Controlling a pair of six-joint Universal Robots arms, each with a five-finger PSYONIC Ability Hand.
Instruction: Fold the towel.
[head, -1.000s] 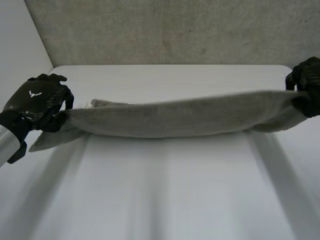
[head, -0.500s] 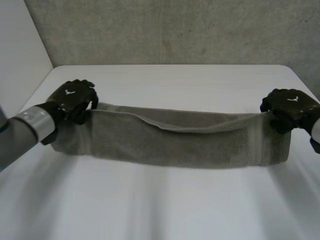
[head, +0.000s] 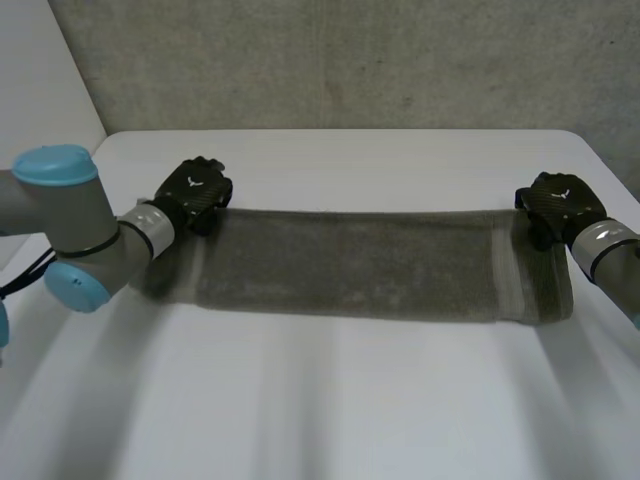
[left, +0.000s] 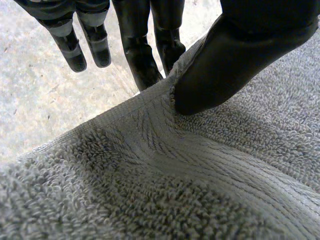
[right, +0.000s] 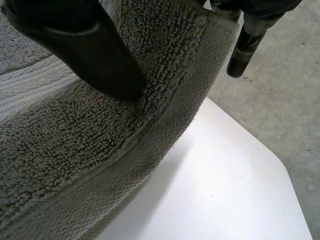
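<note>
Towel: a grey terry towel (head: 370, 265) lies as one long, narrow band across the middle of the white table (head: 330, 400). In the head view it runs from 9 o'clock to 3 o'clock.
Towel detail: a flat woven stripe (head: 510, 265) crosses the band close to its 3 o'clock end.
Left hand, place: the black left hand (head: 195, 190) is at the far corner of the band's 9 o'clock end, at roughly 10 o'clock on the table.
Left hand, hold: in the left wrist view its thumb (left: 235, 55) presses on top of the towel's hem (left: 125, 107). Fingers (left: 142, 55) sit right behind that edge, so the cloth is pinched between them. Two more fingers hang straight beside them, clear of the cloth.
Right hand, place: the black right hand (head: 555, 205) is at the far corner of the band's 3 o'clock end, at roughly 2 o'clock on the table.
Right hand, hold: in the right wrist view its thumb lies on the pile just inside the edge. The fingers reach down behind the cloth, so the towel is nipped between thumb and fingers.
Edge by the right hand: the held edge curves up off the table, and bare white table shows beneath it.
Left arm: the grey left arm (head: 70, 220), with light-blue caps, comes in from 9 o'clock.
Right arm: the right arm (head: 605, 250) comes in from 3 o'clock.
Backdrop: a grey concrete wall (head: 350, 60) stands behind the table at 12 o'clock.
</note>
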